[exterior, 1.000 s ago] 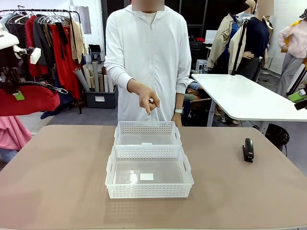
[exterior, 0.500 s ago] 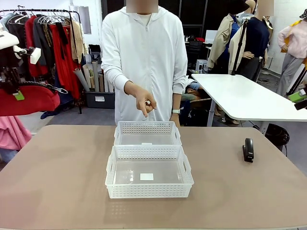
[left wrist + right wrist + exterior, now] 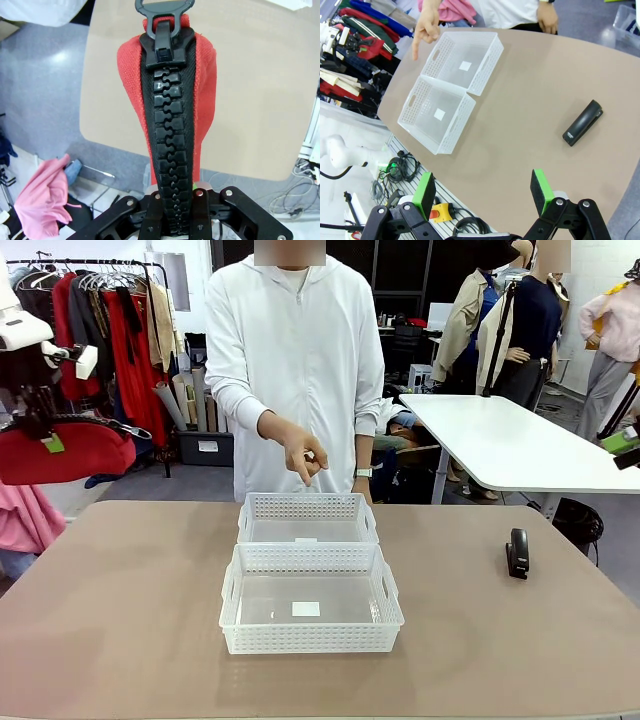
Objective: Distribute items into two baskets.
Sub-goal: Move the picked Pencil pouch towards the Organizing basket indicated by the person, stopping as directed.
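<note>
Firstly, front view. Left jaws are raised at the far left edge of frame, high above the table (image 3: pixel 130 600), clamped on the red pouch (image 3: pixel 72 452), which hangs sideways beneath them. Two white lattice baskets sit end to end at table centre, touching: near basket (image 3: pixel 310 638), far basket (image 3: pixel 306 505). Each has a small white label on its floor; both look empty. The black stapler (image 3: pixel 517 553) lies flat on the table at the right, well apart from the baskets. A person in a white hooded top stands at the far side, one hand (image 3: pixel 303 452) held above the far basket with the forefinger pointing down.

Left wrist view. Left jaws are closed on the zipper edge of the red pouch (image 3: pixel 205 95). Its black zipper (image 3: pixel 167 150) runs straight up the middle, with the ring pull (image 3: pixel 164 6) at the top edge of frame. Table corner and grey floor lie far below.

Right wrist view. Right jaws stand wide apart, green pads (image 3: pixel 424 192) bare, nothing between them, high over the table. Below: near basket (image 3: pixel 456 129) and far basket (image 3: pixel 489 65) side by side, and the stapler (image 3: pixel 582 122) off on its own, near the table's edge. The pointing hand (image 3: pixel 426 27) hovers beside the far basket's outer end.
</note>
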You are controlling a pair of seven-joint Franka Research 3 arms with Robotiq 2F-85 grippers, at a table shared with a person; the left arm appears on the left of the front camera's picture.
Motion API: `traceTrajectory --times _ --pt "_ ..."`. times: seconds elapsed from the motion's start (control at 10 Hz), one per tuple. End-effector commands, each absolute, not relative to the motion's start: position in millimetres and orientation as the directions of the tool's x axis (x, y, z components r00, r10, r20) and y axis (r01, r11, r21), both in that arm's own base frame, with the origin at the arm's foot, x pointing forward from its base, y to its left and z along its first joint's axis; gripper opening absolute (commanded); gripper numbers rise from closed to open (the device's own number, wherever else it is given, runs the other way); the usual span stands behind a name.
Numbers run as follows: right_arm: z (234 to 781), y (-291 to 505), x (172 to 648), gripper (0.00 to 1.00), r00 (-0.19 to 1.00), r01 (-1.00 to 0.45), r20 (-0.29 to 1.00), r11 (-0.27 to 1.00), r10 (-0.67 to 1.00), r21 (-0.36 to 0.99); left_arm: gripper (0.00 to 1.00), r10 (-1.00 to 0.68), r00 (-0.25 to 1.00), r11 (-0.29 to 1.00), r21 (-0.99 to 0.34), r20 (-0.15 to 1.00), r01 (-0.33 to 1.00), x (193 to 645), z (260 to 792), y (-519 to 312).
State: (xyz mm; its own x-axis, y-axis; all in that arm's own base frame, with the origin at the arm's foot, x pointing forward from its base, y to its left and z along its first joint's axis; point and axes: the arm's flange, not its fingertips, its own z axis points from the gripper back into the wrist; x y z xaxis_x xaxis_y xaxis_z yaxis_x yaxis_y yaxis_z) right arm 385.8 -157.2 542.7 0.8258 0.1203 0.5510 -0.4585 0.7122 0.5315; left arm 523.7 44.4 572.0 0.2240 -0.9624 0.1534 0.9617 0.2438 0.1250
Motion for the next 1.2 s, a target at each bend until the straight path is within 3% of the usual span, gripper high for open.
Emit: traceTrajectory --times 0.0,1.1 --pt "544 -156 386 1.00 0.819 -0.466 0.561 0.711 0.120 0.526 0.00 -0.972 0.155 0.181 0.146 0.174 0.973 532 577 38" --pt "544 -156 386 1.00 0.819 -0.466 0.561 0.711 0.120 0.526 0.00 -0.978 0.005 0.010 0.019 0.211 1.000 595 567 -30"
